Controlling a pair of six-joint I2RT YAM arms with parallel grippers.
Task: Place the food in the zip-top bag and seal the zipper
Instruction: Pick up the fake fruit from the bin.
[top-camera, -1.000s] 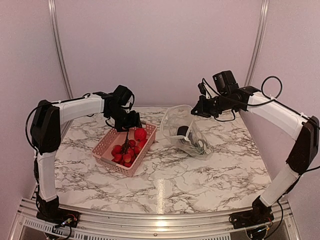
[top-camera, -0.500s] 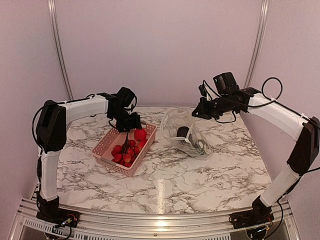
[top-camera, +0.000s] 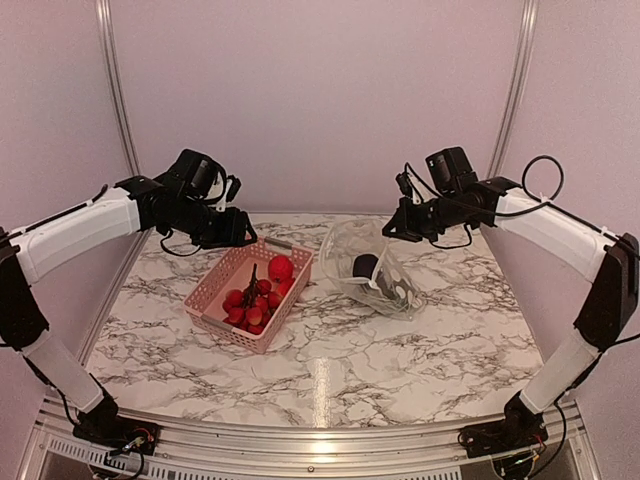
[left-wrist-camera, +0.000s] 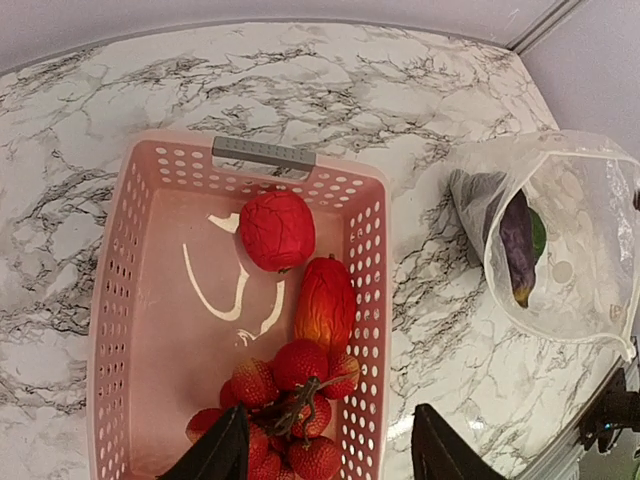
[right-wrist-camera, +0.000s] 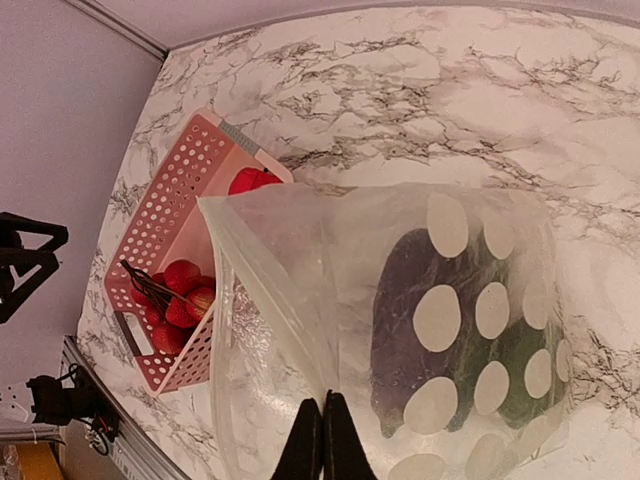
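The clear zip-top bag (top-camera: 385, 278) with white dots lies open-mouthed right of the pink basket (top-camera: 204, 301). A dark purple eggplant (right-wrist-camera: 410, 315) and a green piece (right-wrist-camera: 520, 365) lie inside it. My right gripper (right-wrist-camera: 322, 408) is shut on the bag's upper mouth edge by the zipper strip (right-wrist-camera: 250, 275) and holds it up. In the basket lie a round red tomato (left-wrist-camera: 277, 230), an orange-red carrot-like piece (left-wrist-camera: 325, 300) and a bunch of strawberry-like pieces (left-wrist-camera: 290, 395). My left gripper (left-wrist-camera: 325, 460) is open and empty, above the basket's far left side (top-camera: 238, 230).
The basket has a grey handle (left-wrist-camera: 263, 152) on its far rim. The marble table (top-camera: 330, 370) is walled at the back and both sides. The bag (left-wrist-camera: 565, 240) lies close to the basket's right rim.
My left arm has swung left and back, lifting its open gripper from over the basket's middle to its far left side. The right gripper still holds the bag's edge.
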